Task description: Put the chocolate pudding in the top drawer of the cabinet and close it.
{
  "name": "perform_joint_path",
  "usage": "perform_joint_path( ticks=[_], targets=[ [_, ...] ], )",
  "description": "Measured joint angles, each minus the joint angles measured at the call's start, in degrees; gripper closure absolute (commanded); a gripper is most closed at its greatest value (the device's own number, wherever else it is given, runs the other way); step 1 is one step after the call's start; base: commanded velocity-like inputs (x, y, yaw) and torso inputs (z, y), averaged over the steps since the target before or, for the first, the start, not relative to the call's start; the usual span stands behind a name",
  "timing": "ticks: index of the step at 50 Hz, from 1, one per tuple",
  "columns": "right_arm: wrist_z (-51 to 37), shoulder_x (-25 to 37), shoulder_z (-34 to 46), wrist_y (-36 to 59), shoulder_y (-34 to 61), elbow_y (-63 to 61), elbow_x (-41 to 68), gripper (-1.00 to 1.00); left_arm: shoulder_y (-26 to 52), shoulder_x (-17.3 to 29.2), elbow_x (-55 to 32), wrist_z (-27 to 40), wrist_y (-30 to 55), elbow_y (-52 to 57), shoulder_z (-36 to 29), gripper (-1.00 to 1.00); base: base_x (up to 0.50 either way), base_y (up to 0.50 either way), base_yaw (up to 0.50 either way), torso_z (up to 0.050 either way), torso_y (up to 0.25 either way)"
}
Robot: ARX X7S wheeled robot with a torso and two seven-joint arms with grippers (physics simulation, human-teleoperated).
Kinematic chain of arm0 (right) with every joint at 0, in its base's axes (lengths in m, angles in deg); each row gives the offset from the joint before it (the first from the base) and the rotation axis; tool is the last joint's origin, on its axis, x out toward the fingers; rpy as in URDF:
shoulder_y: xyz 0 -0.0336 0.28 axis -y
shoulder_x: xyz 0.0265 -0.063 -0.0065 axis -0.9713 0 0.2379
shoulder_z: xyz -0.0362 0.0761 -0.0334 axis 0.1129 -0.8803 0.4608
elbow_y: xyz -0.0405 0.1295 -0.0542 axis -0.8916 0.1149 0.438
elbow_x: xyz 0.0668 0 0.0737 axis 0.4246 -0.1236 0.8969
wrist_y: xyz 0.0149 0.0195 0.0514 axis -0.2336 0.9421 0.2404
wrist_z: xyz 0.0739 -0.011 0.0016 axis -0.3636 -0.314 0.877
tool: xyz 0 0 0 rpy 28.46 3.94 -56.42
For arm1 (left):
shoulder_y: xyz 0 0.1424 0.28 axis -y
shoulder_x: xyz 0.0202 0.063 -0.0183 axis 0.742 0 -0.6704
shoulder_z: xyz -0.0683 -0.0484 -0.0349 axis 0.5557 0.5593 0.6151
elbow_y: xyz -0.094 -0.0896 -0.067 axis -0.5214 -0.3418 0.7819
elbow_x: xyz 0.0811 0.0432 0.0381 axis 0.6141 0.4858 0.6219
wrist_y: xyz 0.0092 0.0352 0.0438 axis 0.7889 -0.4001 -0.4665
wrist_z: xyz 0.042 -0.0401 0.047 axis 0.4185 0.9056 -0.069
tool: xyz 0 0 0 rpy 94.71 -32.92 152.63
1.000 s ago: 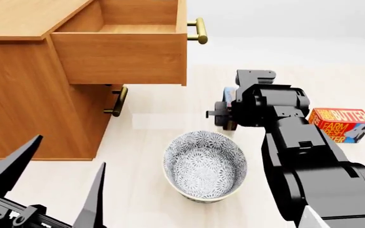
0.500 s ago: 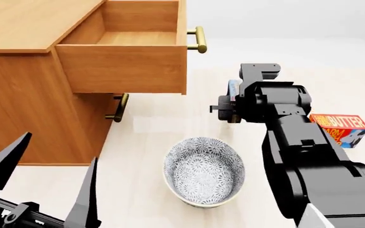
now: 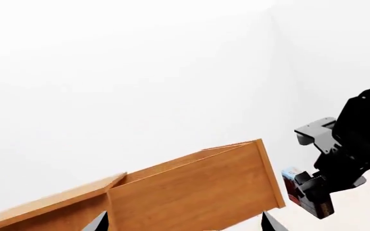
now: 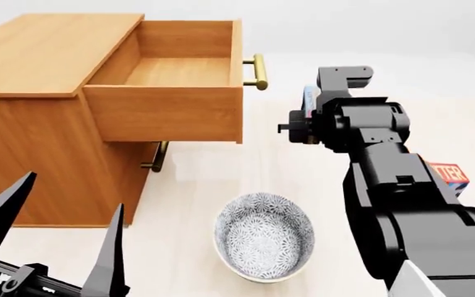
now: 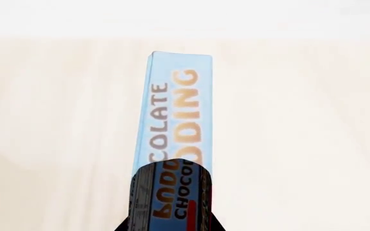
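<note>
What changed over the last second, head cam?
The right gripper, shut on the chocolate pudding, rose and moved forward toward the level of the open top drawer. The view shifted too, showing more of the cabinet top. Drawer still open, bowl unmoved, left gripper still open and idle.

The head camera looks forward and down over both arms, taking in the cabinet (image 4: 64, 105), its open top drawer (image 4: 175, 93) and the floor (image 4: 213, 167). The left wrist camera sits low, facing up past the drawer (image 3: 198, 192) toward the right arm (image 3: 352, 144), which the head view shares. The right wrist camera peers close along the pudding (image 5: 175, 125).
</note>
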Motion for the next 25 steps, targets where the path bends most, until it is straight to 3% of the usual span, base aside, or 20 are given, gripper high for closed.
perform_joint_path(
  ticks=[25],
  targets=[
    [-1.50, -0.09, 1.41, -2.47, 1.64, 0.00, 1.22, 1.00, -0.60, 0.73, 0.98, 0.69, -0.23, 0.49, 0.19, -1.00, 0.00, 0.00, 0.00, 0.050, 0.000]
  ],
)
